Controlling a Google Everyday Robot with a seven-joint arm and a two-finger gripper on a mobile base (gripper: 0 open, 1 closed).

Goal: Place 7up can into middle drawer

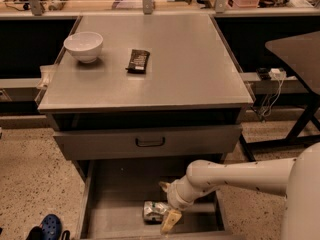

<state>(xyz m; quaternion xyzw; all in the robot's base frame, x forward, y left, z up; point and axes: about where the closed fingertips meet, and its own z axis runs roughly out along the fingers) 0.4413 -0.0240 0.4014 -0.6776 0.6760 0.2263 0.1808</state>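
The 7up can (154, 210), dented and silver-white with green marks, lies on its side on the bare floor of the open middle drawer (114, 191), near the drawer's front. My gripper (167, 204) reaches in from the right on the white arm, low in the drawer and right beside the can. Its fingers stand apart, one yellowish fingertip (170, 222) in front of the can and the other behind it. The can's right end sits between them, resting on the floor.
A closed grey drawer front with a dark handle (150, 142) hangs just above the open drawer. On the cabinet top are a white bowl (83, 45) and a dark candy bar (138, 60). A blue shoe (50, 226) lies at the lower left. A dark table (300, 49) stands at the right.
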